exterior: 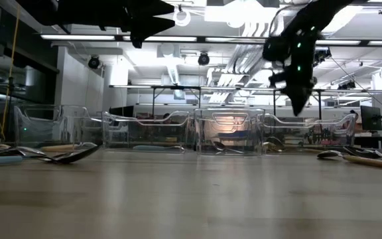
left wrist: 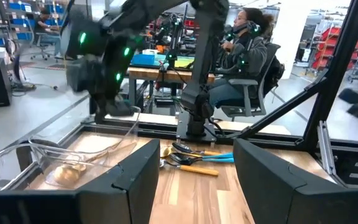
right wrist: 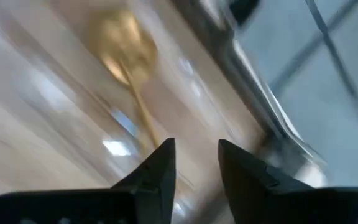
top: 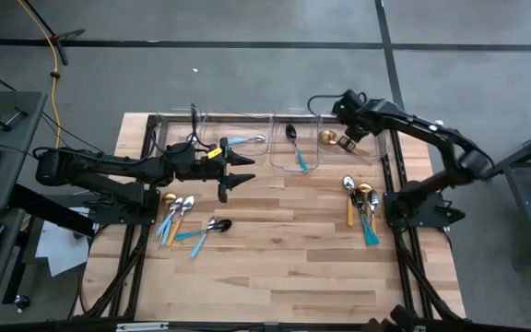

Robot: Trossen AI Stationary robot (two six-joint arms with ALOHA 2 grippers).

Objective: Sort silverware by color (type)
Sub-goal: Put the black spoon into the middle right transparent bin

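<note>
The gold spoon [right wrist: 124, 57] lies free in the bin [top: 362, 148] at the table's far right corner, just beneath the right gripper [right wrist: 195, 163], whose fingers are parted and empty

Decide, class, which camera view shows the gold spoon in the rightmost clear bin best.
The right wrist view: the gold spoon shows largest there, bowl and handle visible, though blurred. The high view shows it small beside the right gripper; the left wrist view shows it through the bin wall; the low view hardly shows it.

No legible text, label, brand, number or sign is showing in any view — nothing readable is appearing anywhere.
</note>
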